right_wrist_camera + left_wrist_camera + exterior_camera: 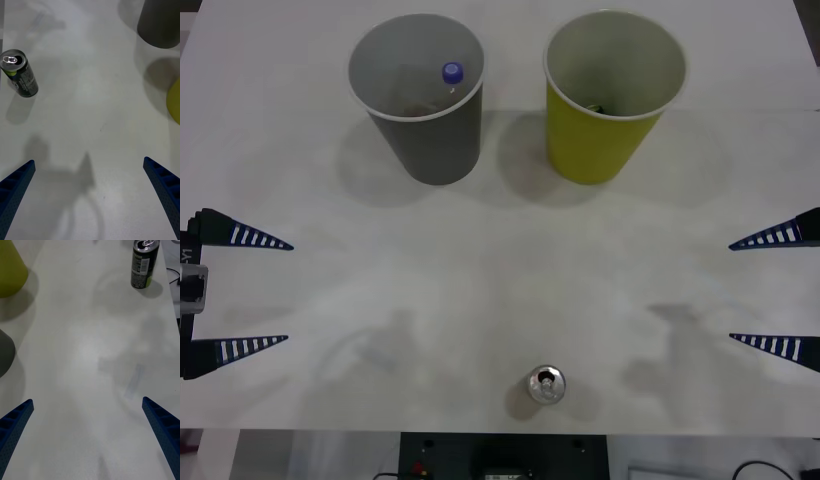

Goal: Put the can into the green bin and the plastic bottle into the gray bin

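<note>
Can (546, 384) upright near desk (480, 280) front edge: light, rigid, slick; best gripped mid-body. Right tool (778, 290) and left tool (240, 292) wide open, empty.

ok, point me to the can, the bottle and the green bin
can (546, 384), front view, on its silver top
plastic bottle (452, 72), front view, on its blue cap, inside the gray bin
green bin (595, 143), front view, on its outer wall

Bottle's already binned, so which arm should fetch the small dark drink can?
Right, marginally: the small dark drink can stands upright slightly nearer the open right tool, with the yellow-green bin on that side too.
</note>
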